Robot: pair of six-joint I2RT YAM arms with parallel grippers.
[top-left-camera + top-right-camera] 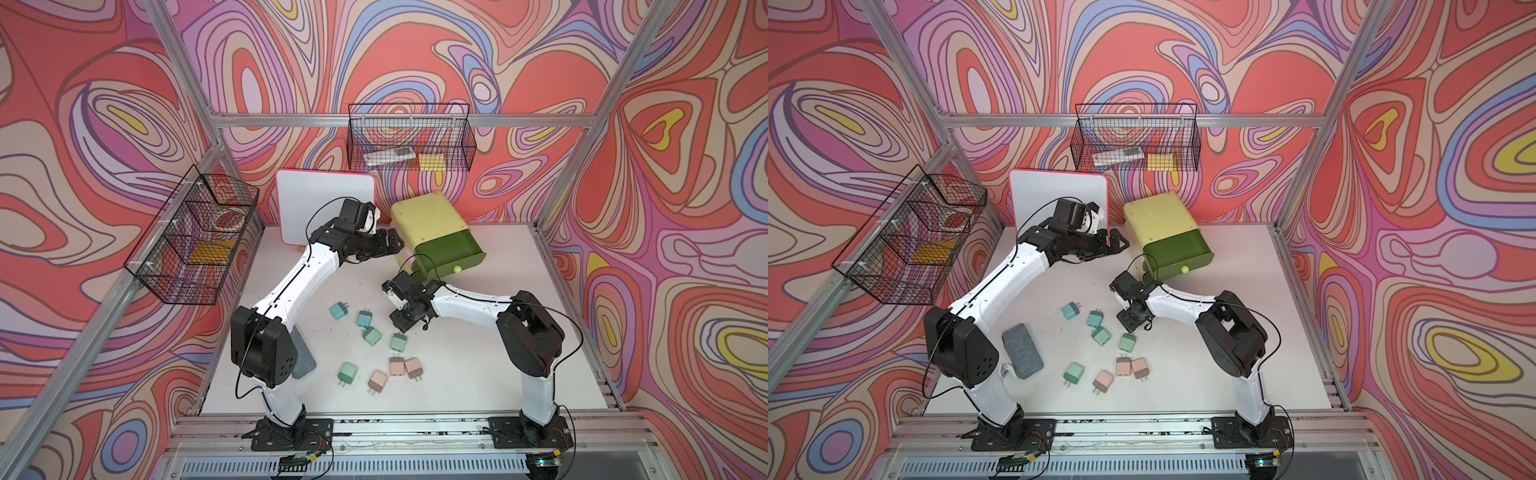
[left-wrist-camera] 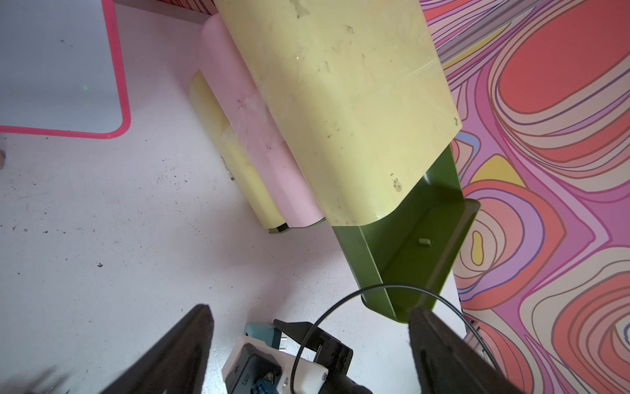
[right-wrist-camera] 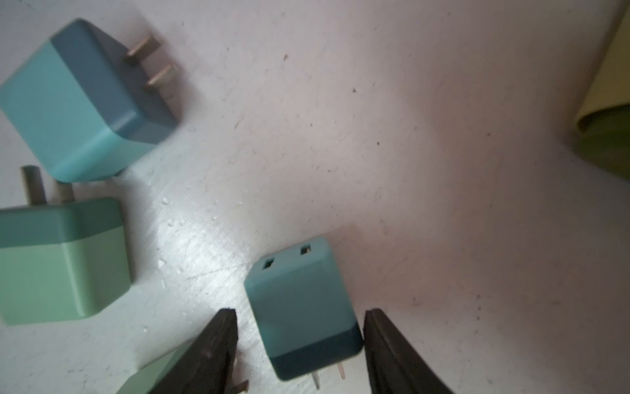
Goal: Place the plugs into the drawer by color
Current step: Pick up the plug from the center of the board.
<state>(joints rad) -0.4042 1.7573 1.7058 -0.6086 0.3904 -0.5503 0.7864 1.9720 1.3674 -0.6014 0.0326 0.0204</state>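
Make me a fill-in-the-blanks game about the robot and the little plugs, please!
1. The number of pink plugs lying on the table is ___.
2. The plug between the right gripper's open fingers is coloured ___.
3. The ball knob on the pulled-out drawer is light ___.
4. The left gripper's wide-open fingers hold ___.
Missing words: three; blue; green; nothing.
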